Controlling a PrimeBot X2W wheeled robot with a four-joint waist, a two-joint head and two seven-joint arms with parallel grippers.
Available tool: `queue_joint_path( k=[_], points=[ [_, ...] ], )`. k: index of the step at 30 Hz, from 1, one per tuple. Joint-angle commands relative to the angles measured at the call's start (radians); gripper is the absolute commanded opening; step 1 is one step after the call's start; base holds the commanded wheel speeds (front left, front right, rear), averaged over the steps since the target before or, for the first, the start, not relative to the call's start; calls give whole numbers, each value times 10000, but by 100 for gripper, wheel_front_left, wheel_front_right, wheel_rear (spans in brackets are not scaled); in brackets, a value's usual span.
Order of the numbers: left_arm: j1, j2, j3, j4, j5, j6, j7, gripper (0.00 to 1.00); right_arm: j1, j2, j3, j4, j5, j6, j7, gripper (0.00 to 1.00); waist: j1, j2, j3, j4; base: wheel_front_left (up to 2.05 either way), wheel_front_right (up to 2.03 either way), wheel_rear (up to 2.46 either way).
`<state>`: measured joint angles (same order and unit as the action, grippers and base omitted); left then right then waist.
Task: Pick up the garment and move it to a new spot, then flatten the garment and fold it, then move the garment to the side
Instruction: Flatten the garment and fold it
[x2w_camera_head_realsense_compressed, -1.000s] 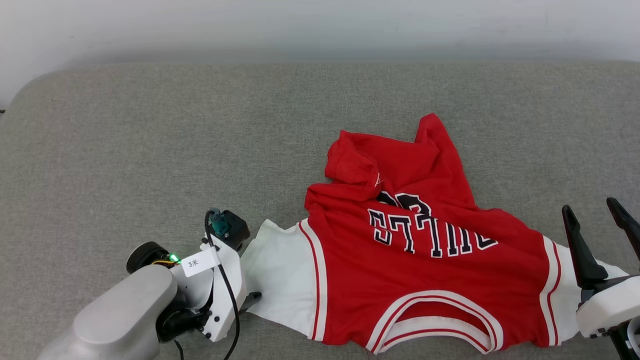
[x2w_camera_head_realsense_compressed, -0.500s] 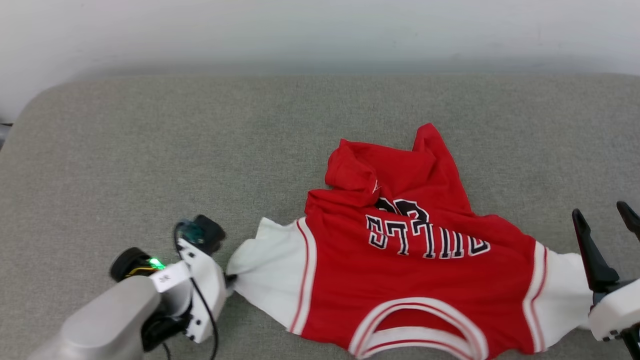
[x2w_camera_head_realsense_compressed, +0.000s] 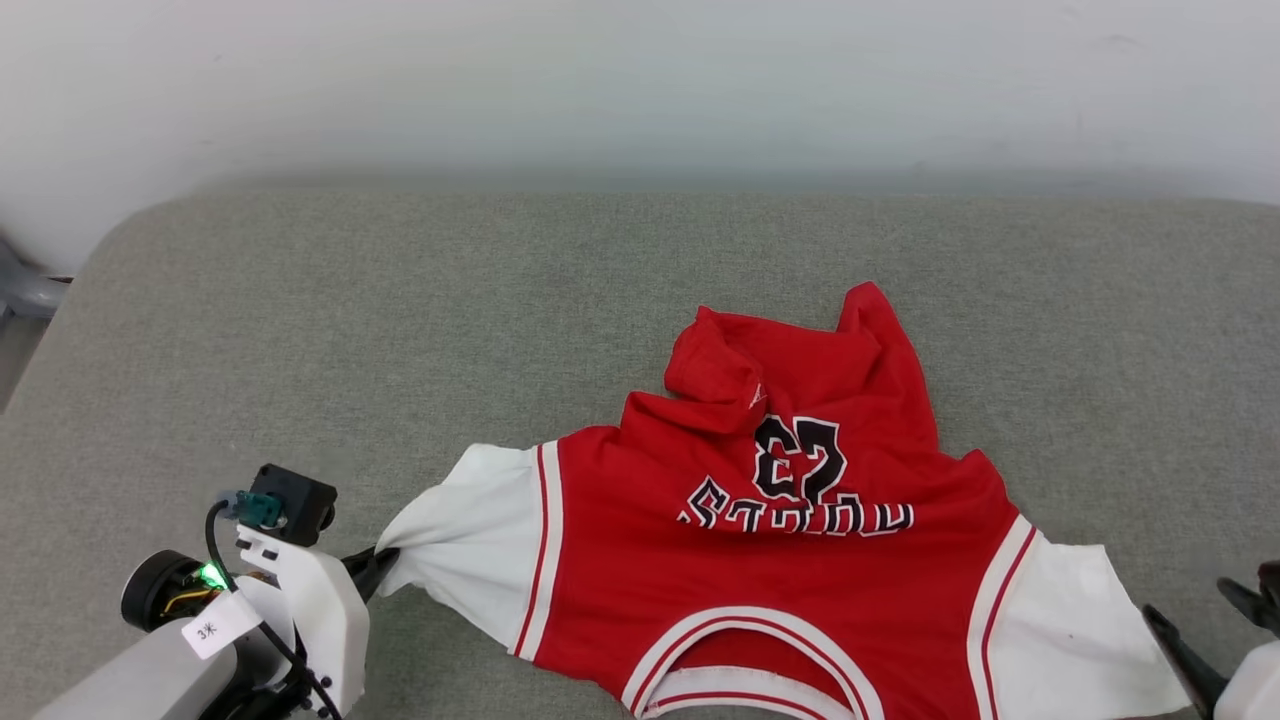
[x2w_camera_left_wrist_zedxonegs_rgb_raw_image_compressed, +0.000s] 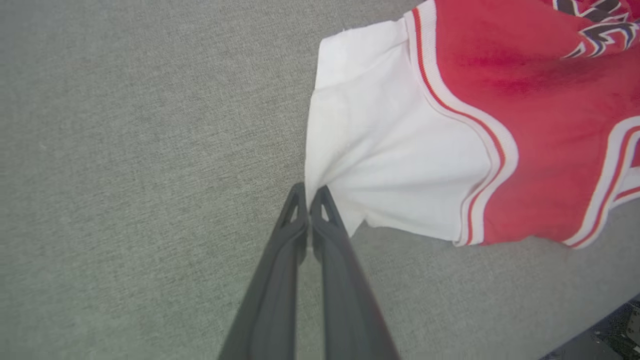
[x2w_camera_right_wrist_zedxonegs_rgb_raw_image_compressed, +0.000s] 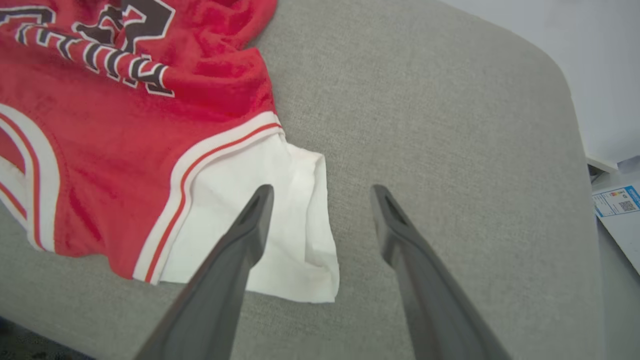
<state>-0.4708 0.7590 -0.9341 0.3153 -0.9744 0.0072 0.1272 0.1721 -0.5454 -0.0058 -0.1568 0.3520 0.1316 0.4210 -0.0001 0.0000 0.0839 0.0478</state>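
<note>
The garment (x2w_camera_head_realsense_compressed: 780, 540), a red jersey with white sleeves and black lettering, lies chest up on the grey padded surface (x2w_camera_head_realsense_compressed: 400, 330), its lower part crumpled toward the back. My left gripper (x2w_camera_head_realsense_compressed: 375, 565) is shut on the edge of the garment's left white sleeve (x2w_camera_left_wrist_zedxonegs_rgb_raw_image_compressed: 380, 150), which is pulled taut; in the left wrist view the fingertips (x2w_camera_left_wrist_zedxonegs_rgb_raw_image_compressed: 320, 197) pinch the cloth. My right gripper (x2w_camera_right_wrist_zedxonegs_rgb_raw_image_compressed: 322, 192) stands open above the right white sleeve (x2w_camera_right_wrist_zedxonegs_rgb_raw_image_compressed: 295, 220), one finger over the cloth and the other over bare surface. In the head view the right gripper (x2w_camera_head_realsense_compressed: 1188, 598) sits at the lower right.
A white wall (x2w_camera_head_realsense_compressed: 640, 90) runs behind the surface. The surface's rounded right edge (x2w_camera_right_wrist_zedxonegs_rgb_raw_image_compressed: 570, 100) drops to a floor where a paper with a printed label (x2w_camera_right_wrist_zedxonegs_rgb_raw_image_compressed: 617, 200) lies. The surface's near edge (x2w_camera_left_wrist_zedxonegs_rgb_raw_image_compressed: 595, 320) runs close to the garment's neckline.
My left gripper has shut on the left sleeve and drawn it leftward, stretching the garment wider so the number shows. The head camera has shifted, so the whole scene sits lower in view.
</note>
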Motion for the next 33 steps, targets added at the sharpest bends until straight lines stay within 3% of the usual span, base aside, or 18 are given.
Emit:
queue_joint_path(
  k=[1, 5, 9, 17, 25, 26, 27, 33],
  points=[
    [164, 116, 28, -226, 27, 153, -72, 0, 128, -293, -19, 12, 74, -17, 432, 100, 1, 0, 20, 34, 0, 0, 0],
    [306, 284, 58, -857, 130, 502, -106, 0, 251, -777, 38, 259, 289, -17, 1596, 100, 1, 0, 134, 129, 0, 0, 0],
    [192, 317, 46, -1311, 261, 717, -65, 0, -132, -1090, 307, 698, 441, -17, 2070, 100, 1, 0, 306, 238, 0, 0, 0],
    [-117, 236, -8, -1763, 481, 838, 8, 0, -892, -1187, 1534, 1945, 666, -17, 1985, 100, 1, 0, 711, 482, 0, 0, 0],
    [-120, 139, -2, -1784, 506, 855, -176, 0, -1198, -855, 2793, 3456, 966, -11, 1302, 100, 1, 0, 869, 560, 0, 0, 0],
    [-68, 123, -3, -1771, 494, 863, -209, 0, -1246, -825, 2853, 3568, 1091, -11, 1164, 20, 1, 0, 850, 552, 0, 0, 0],
    [-10, 93, -3, -1762, 475, 872, -266, 0, -1303, -818, 2877, 3615, 1208, -11, 1005, 0, 1, 0, 820, 541, 0, 0, 0],
    [299, -37, 129, -1788, 359, 955, -772, 0, -1503, -922, 2649, 3460, 1531, -15, 75, 0, 1, 0, 457, 452, 0, 0, 0]
  ],
)
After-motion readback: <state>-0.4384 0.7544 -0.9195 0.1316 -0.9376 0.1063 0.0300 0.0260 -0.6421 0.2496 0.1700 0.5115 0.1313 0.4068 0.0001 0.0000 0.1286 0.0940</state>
